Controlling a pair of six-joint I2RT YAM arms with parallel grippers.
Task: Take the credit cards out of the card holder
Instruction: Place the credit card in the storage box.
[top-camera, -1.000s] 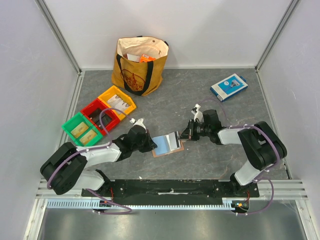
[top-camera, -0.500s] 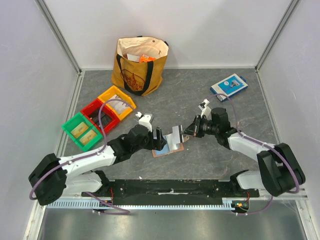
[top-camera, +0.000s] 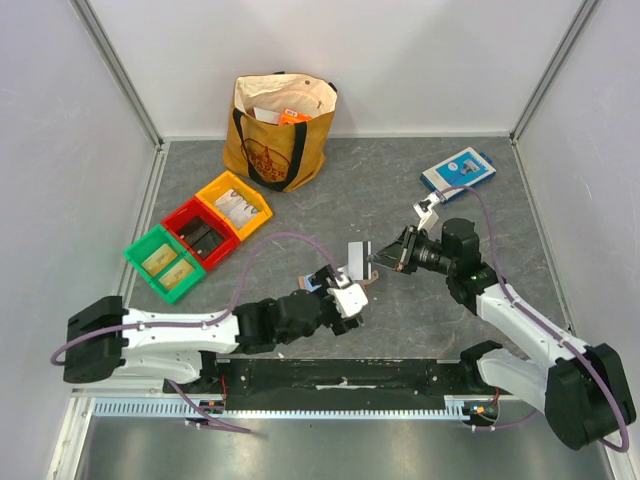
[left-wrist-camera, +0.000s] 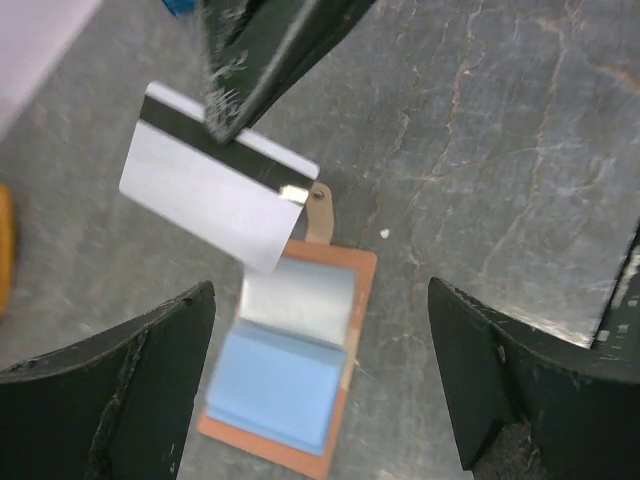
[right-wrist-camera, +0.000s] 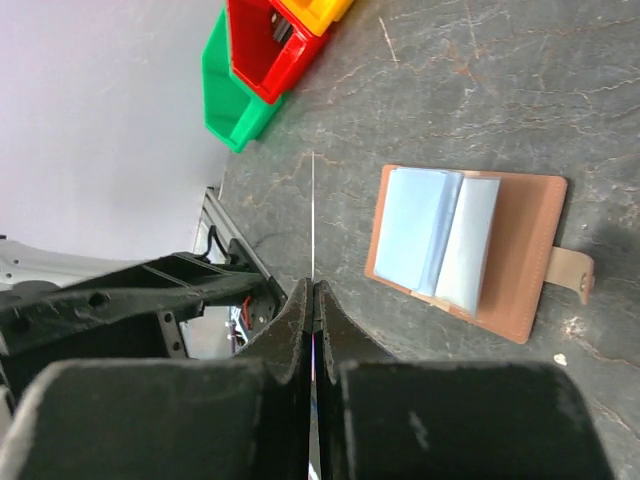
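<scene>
The card holder (left-wrist-camera: 290, 370) lies open and flat on the table, tan leather with pale blue and grey pockets, its snap tab (left-wrist-camera: 319, 212) pointing away. My left gripper (left-wrist-camera: 320, 290) hovers over it, open, holding nothing. In the top view the left gripper (top-camera: 340, 296) covers most of the card holder (top-camera: 367, 283). My right gripper (top-camera: 376, 258) is shut on one of the credit cards (left-wrist-camera: 205, 195), a pale card with a dark stripe, held in the air above the holder's far end. The right wrist view shows that card (right-wrist-camera: 313, 210) edge-on, left of the holder (right-wrist-camera: 520, 250).
A yellow tote bag (top-camera: 280, 130) stands at the back. A blue-and-white flat box (top-camera: 457, 173) lies at the back right. Yellow (top-camera: 233, 203), red (top-camera: 203, 232) and green (top-camera: 164, 262) bins sit in a row at the left.
My left gripper has opened, let go of the card holder and shifted right over it. My right gripper has drawn the card out and risen with it.
</scene>
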